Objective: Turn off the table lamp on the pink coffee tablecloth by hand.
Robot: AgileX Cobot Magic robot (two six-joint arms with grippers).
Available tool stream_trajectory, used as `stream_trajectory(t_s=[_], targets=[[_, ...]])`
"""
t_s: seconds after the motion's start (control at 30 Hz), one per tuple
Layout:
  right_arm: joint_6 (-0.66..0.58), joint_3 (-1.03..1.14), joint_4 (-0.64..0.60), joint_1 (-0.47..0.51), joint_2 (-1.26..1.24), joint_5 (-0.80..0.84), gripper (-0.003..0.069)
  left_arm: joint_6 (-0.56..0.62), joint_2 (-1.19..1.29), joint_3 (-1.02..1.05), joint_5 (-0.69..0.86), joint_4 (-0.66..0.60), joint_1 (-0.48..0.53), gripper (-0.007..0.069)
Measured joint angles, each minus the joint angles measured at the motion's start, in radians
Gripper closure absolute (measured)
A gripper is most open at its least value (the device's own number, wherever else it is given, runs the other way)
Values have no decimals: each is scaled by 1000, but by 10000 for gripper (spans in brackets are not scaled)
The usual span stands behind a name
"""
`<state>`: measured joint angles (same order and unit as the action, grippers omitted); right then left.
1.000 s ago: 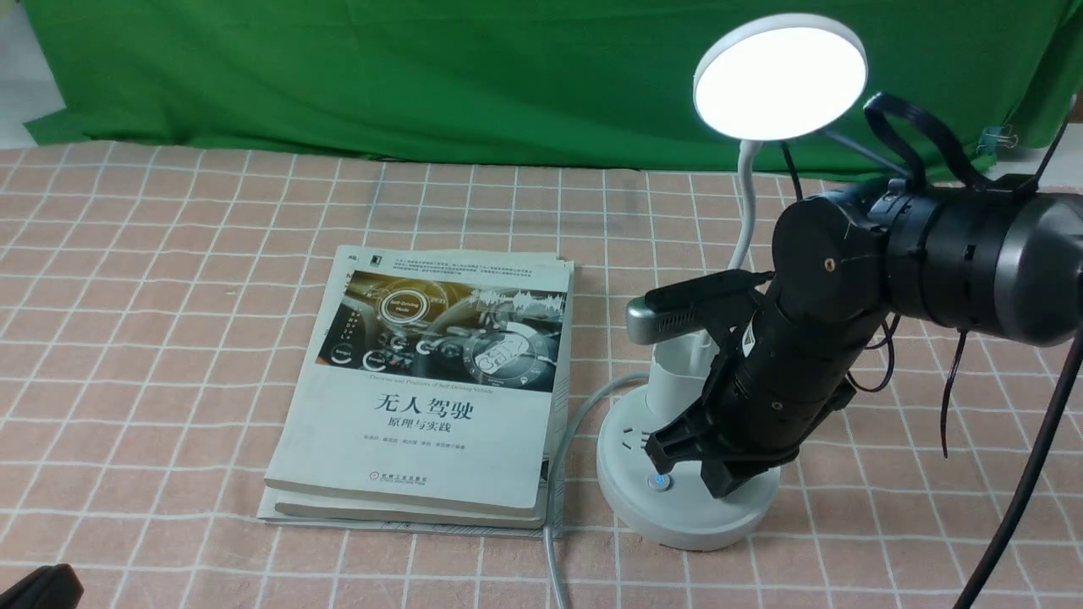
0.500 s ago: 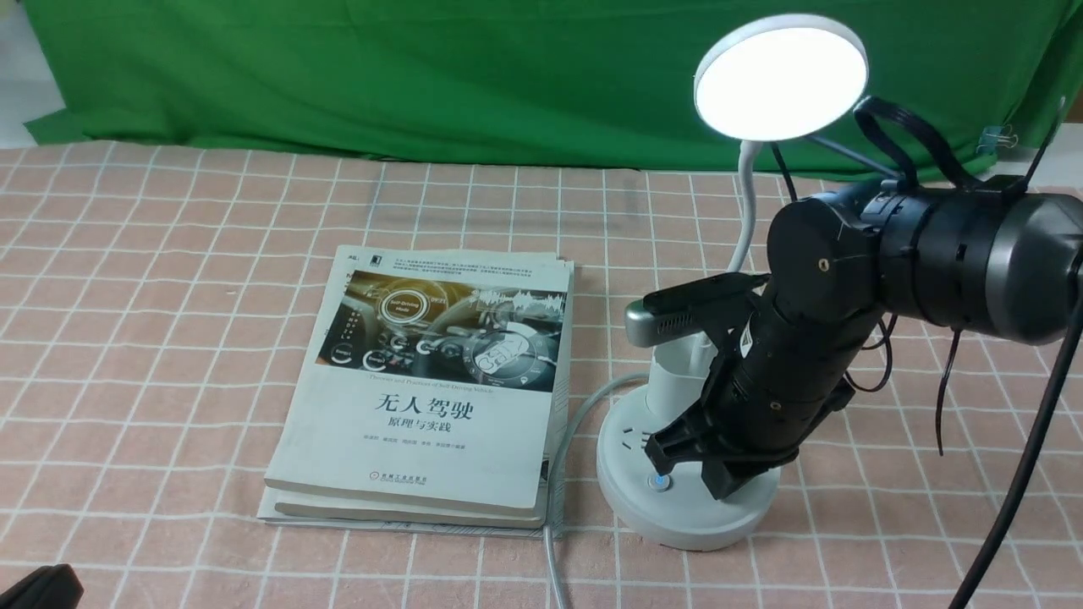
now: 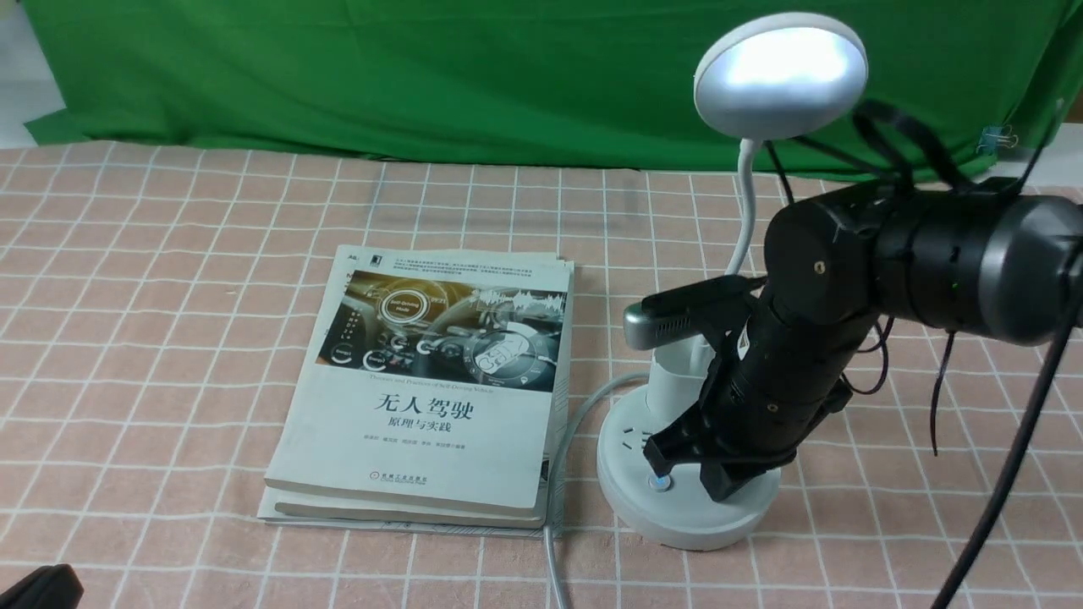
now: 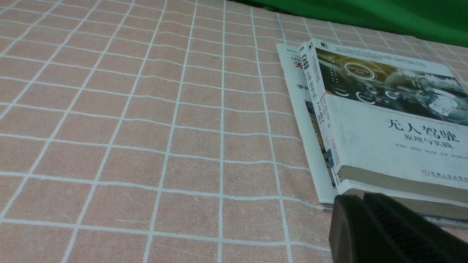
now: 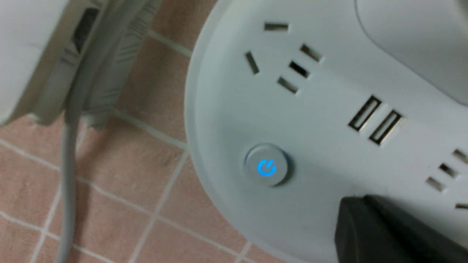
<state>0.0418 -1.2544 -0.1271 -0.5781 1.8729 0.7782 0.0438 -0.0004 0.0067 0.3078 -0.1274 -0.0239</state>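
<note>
On the right gripper (image 3: 689, 475) the jaws are nearly together; the lamp (image 3: 668, 518) base looks rigid, so just press the button (image 5: 266, 167) beside them.

Pink tablecloth (image 3: 169, 296) — on it stacked books (image 3: 423, 397), table lamp (image 3: 677, 516), cord (image 3: 554, 558)

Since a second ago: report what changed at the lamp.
The table lamp went from bright white to dim grey as the right claw sank slightly onto its base. The blue power button stays lit; books, cord and tablecloth are unchanged.
</note>
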Motion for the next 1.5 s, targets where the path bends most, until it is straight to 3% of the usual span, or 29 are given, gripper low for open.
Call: stream_trajectory(t_s=[0.57,1.03,1.5], targets=[[-6,4,1,0,-71,4,617,0,0,0,0,0,0,618],[-6,82,-1,0,-40,-88,616,0,0,0,0,0,0,618],[0,107,-1,0,-196,-69,616,0,0,0,0,0,0,618]])
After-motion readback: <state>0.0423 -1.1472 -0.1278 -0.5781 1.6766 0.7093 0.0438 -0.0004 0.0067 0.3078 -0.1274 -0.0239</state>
